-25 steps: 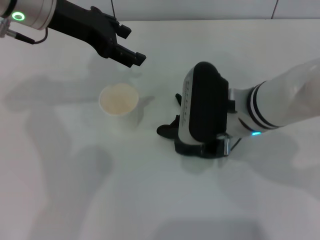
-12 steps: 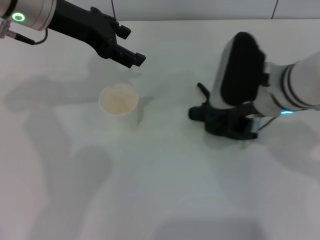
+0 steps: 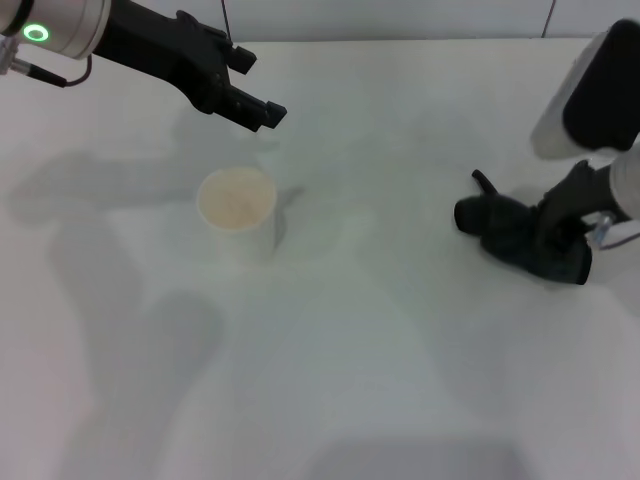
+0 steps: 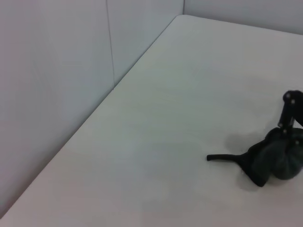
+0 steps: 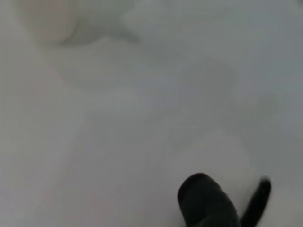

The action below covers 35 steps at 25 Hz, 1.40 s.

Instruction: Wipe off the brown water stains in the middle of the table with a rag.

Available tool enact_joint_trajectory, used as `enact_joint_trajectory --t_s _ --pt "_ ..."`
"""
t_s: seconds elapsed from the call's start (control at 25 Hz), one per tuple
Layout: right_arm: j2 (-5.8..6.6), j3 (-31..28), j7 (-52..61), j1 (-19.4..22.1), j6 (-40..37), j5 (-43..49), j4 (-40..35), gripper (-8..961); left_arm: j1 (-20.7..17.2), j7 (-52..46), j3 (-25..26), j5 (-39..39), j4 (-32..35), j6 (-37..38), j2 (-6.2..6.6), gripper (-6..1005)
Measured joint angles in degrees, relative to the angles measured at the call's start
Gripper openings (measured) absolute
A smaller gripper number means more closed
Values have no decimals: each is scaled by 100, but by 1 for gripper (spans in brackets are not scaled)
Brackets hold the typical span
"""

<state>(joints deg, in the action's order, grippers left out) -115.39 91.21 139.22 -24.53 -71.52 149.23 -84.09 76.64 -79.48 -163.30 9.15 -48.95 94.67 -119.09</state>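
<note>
The black crumpled rag [image 3: 515, 238] lies on the white table [image 3: 380, 350] at the right side, with a thin tail pointing left. My right gripper [image 3: 572, 228] reaches in from the right edge and is shut on the rag's right part. The left wrist view shows the rag [image 4: 273, 158] far off with a dark finger [image 4: 289, 106] rising from it. In the right wrist view the rag [image 5: 208, 201] shows only at the lower edge's right part. No brown water stains show in any view. My left gripper [image 3: 255, 88] hovers open at the back left, above and behind the cup.
A white paper cup [image 3: 237, 203] with a pale tan inside stands upright left of the middle. The table's far edge meets a pale wall [image 4: 57, 71]. My right arm's white and black wrist [image 3: 600, 95] hangs over the table's right side.
My right gripper has dragged the rag from the table's middle far to the right, and its wrist has lifted and swung right. The left arm and the cup have stayed put.
</note>
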Motion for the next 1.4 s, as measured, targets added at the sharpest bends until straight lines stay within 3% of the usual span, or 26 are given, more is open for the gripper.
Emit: enact_joint_trajectory --t_s 0.44,0.64,1.08,1.2,1.4 --pt "6 -488 -11 -363 243 -136 575 87 -3 33 0 7 0 -11 0 860" --pt "9 -696 -18 -274 553 -176 536 88 -24 46 0 8 0 -11 0 860" --pt "25 -886 -76 -275 494 -207 515 446 1 36 6 -48 11 221 1 860" --pt "37 -1381 -267 -239 164 -488 361 575 -1 14 9 -212 -67 760 1 860" --pt "40 -2653 -1052 -228 -769 -1748 369 779 -248 -23 10 -566 -407 1635 -3 860"
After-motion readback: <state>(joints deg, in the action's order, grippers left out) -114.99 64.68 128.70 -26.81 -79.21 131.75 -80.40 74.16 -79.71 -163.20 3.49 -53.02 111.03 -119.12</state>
